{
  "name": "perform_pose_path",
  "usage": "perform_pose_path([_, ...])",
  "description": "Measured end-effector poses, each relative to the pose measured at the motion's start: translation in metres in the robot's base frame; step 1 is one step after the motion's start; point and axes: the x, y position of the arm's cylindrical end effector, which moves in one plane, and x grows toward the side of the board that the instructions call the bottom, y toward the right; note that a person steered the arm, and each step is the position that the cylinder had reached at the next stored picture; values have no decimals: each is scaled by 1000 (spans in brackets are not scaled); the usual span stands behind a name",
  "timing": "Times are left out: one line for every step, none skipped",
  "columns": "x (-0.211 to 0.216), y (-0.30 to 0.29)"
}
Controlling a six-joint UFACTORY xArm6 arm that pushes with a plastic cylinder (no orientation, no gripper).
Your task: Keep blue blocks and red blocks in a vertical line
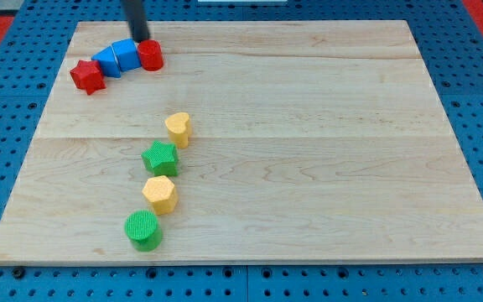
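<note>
A red star block (87, 75), a blue block (108, 62), a second blue block (127, 54) and a red cylinder (150, 55) lie touching in a slanted row at the board's top left. My tip (142, 39) stands just above the red cylinder, at its top edge, beside the second blue block. The rod rises out of the view's top.
A yellow heart block (178, 128), a green star block (159, 158), a yellow hexagon block (159, 194) and a green cylinder (143, 229) form a rough column at centre left. The wooden board (325, 151) lies on a blue pegboard.
</note>
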Motion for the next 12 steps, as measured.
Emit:
perform_pose_path([25,38])
perform_pose_path([39,19])
perform_pose_path([77,32])
perform_pose_path([76,29])
perform_pose_path([24,22])
perform_pose_path([20,70])
perform_pose_path([24,92])
perform_pose_path([38,113])
perform_pose_path([72,106])
perform_pose_path([67,85])
perform_pose_path([78,51])
perform_pose_path([78,1])
